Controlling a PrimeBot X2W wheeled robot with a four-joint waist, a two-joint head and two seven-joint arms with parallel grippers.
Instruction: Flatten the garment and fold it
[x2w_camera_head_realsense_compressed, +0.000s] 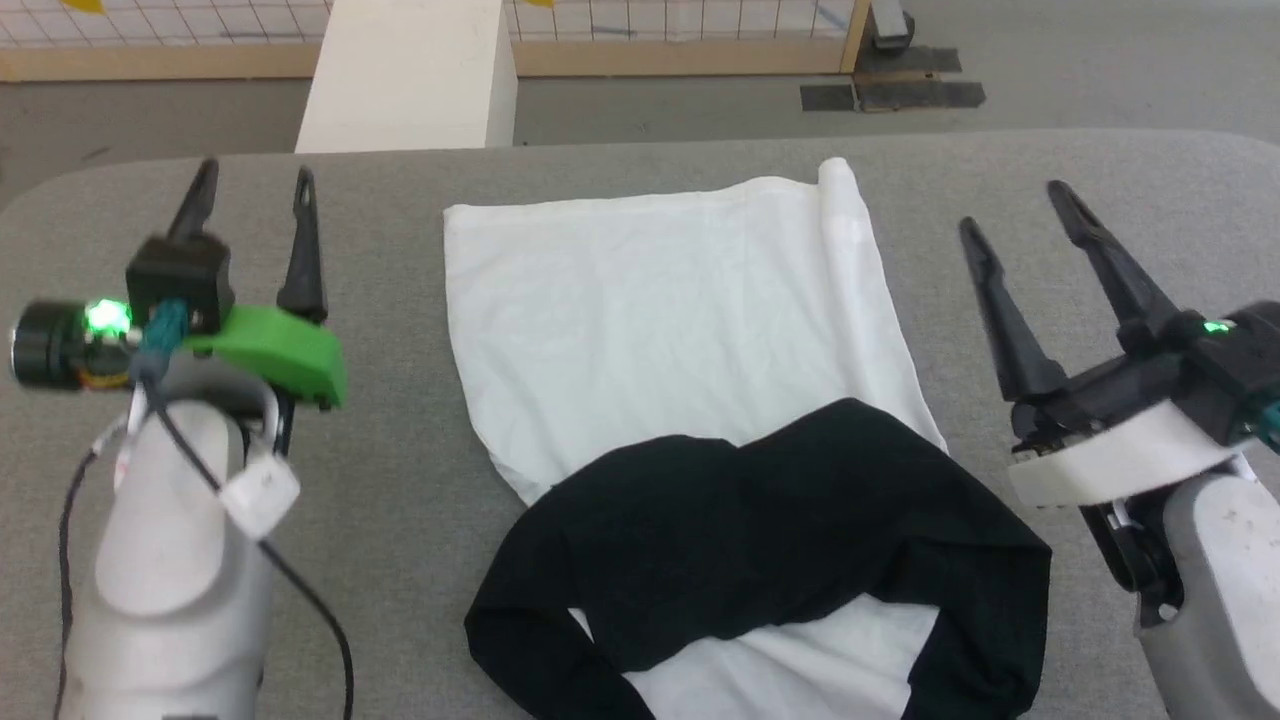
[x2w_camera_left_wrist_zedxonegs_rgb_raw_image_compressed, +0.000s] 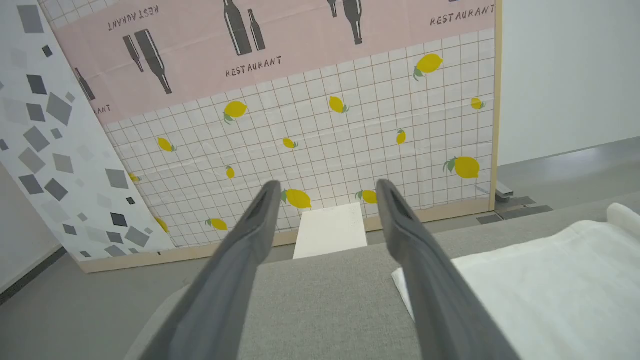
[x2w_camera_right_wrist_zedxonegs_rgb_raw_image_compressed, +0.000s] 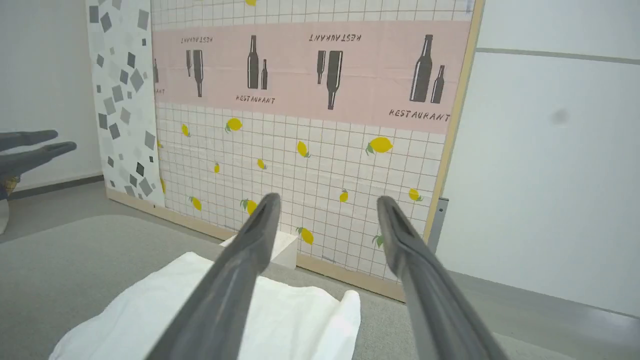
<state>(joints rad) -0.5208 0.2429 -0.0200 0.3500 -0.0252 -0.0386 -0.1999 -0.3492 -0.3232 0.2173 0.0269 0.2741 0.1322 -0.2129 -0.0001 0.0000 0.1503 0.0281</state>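
Note:
The garment lies spread on the grey table, white body toward the far edge. Its black sleeves are folded across the near part of the body. The white hem corner shows in the left wrist view and the right wrist view. My left gripper stands open left of the garment, above bare table, nothing between its fingers. My right gripper is open to the right of the garment, fingers empty and clear of the cloth.
A white block stands on the floor beyond the table's far edge. Behind it runs a tiled lemon-print panel with a wooden base. Dark tape patches mark the floor at the back right. Bare table lies on both sides of the garment.

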